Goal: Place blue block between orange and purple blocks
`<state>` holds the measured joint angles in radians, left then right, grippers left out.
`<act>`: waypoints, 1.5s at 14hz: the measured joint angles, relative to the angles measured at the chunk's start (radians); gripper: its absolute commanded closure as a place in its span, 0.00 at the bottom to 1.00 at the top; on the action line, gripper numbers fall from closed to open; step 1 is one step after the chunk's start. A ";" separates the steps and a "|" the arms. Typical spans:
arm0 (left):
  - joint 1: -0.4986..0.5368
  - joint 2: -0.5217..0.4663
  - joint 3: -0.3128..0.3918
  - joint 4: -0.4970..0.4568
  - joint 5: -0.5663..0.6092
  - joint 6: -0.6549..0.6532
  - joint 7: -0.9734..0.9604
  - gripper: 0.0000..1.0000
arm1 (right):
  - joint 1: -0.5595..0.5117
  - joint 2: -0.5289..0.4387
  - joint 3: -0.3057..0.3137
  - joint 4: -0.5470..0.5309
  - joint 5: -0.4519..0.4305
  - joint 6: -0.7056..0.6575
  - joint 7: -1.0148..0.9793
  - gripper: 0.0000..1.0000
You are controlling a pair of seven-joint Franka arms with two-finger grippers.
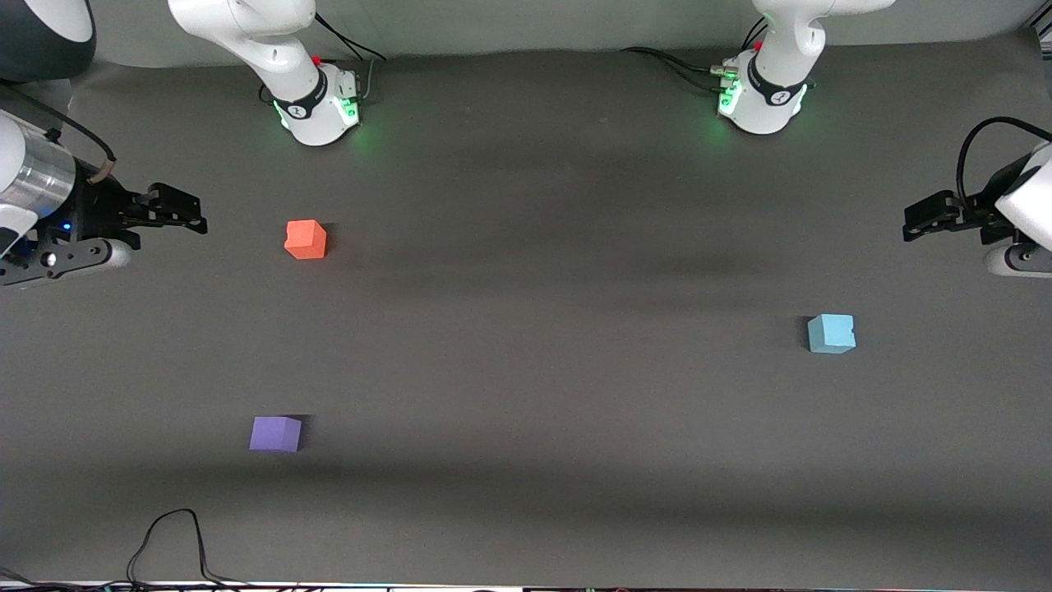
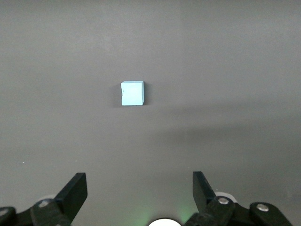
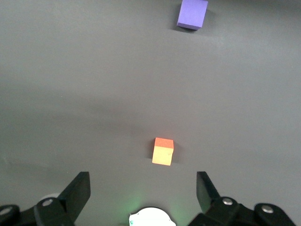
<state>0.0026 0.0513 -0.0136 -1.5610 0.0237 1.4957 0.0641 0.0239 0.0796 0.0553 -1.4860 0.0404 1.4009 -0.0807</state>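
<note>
A: Fingers spread wide on the left gripper, nothing between them; it hangs over the left arm's end of the table with the blue block on the mat below. Right gripper is also spread and empty, over the right arm's end

B: Risks?

A: Orange block and purple block sit well apart from blue. Long carry, so an off-centre pinch could drop or twist it, or nudge a neighbour

B: Writing?

A: None readable
</note>
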 measured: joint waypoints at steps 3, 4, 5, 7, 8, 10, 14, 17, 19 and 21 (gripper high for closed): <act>0.000 0.000 0.000 0.000 0.000 -0.002 0.000 0.00 | -0.006 0.001 -0.020 0.025 0.000 -0.008 0.000 0.00; 0.000 0.000 0.000 0.000 0.000 -0.004 0.000 0.00 | -0.007 0.001 -0.030 0.035 0.000 -0.010 0.000 0.00; 0.000 0.001 0.001 -0.001 0.000 -0.007 0.000 0.00 | -0.008 0.001 -0.036 0.040 0.000 -0.010 0.000 0.00; 0.002 0.001 0.004 -0.002 0.001 -0.012 0.005 0.00 | -0.007 0.001 -0.038 0.046 0.000 -0.011 0.000 0.00; 0.008 0.001 0.006 -0.002 0.002 -0.015 0.021 0.00 | -0.007 0.001 -0.038 0.047 0.000 -0.013 0.000 0.00; 0.041 -0.001 0.010 -0.004 0.003 -0.030 0.069 0.00 | -0.007 0.000 -0.039 0.049 0.000 -0.023 0.000 0.00; 0.117 -0.019 0.014 -0.022 0.003 -0.032 0.165 0.00 | -0.006 -0.004 -0.047 0.053 0.000 -0.030 0.000 0.00; 0.128 -0.036 0.011 -0.056 0.003 -0.019 0.179 0.00 | -0.002 -0.001 -0.047 0.052 0.000 -0.030 0.000 0.00; 0.125 -0.045 0.001 -0.123 0.003 0.051 0.180 0.00 | -0.001 -0.001 -0.047 0.052 0.000 -0.030 0.000 0.00; 0.121 -0.053 -0.009 -0.226 0.003 0.159 0.180 0.00 | -0.001 0.001 -0.047 0.052 0.000 -0.030 0.000 0.00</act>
<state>0.1235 -0.0013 -0.0225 -1.7872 0.0265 1.6546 0.2437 0.0225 0.0804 0.0083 -1.4345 0.0407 1.3710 -0.0807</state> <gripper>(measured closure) 0.000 0.000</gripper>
